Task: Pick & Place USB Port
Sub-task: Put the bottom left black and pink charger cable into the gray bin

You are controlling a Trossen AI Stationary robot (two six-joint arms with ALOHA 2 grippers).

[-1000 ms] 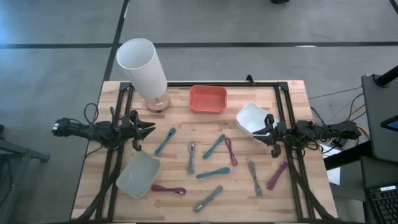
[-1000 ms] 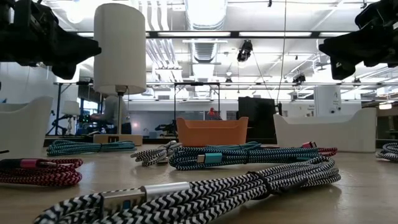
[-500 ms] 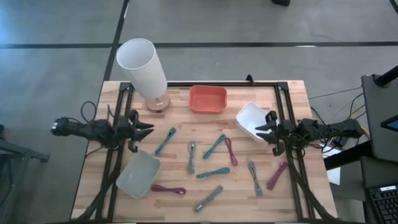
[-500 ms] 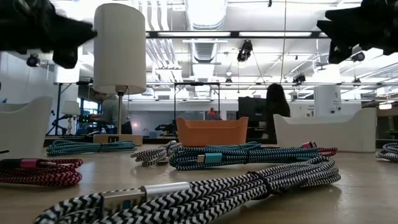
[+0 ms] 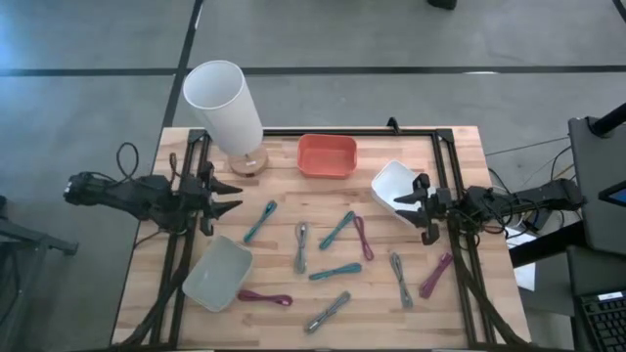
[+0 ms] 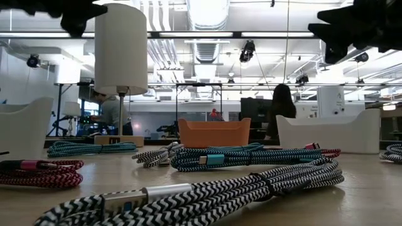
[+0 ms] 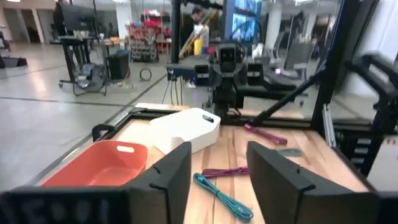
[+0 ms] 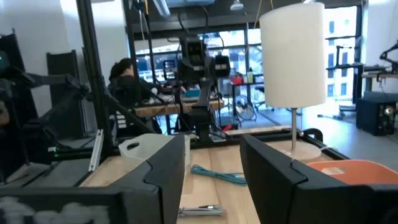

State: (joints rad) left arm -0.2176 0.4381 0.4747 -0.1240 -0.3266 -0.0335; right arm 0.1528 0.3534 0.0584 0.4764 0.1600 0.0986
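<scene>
Several coiled USB cables lie flat on the wooden table: teal (image 5: 259, 222), grey (image 5: 301, 246), teal (image 5: 336, 230), purple (image 5: 363, 237) and others toward the near edge. My left gripper (image 5: 235, 196) hovers open above the table's left side, pointing right, with the teal cable (image 7: 224, 198) beyond its fingertips in its wrist view. My right gripper (image 5: 399, 205) hovers open over the right side next to the white bin (image 5: 396, 186), pointing left. Both are high in the low view, left (image 6: 75, 9) and right (image 6: 339, 31). Neither touches anything.
An orange bin (image 5: 327, 155) sits at the far edge and a pale grey bin (image 5: 218, 273) near the left front. A white lamp (image 5: 225, 103) stands at the far left corner. Black frame rails (image 5: 450, 176) run along the table's sides. People show in the room behind.
Both grippers have risen, the left one nearly out of the low view's top. The left arm has shifted only slightly over the table. The right gripper has hardly moved sideways. No cable has moved.
</scene>
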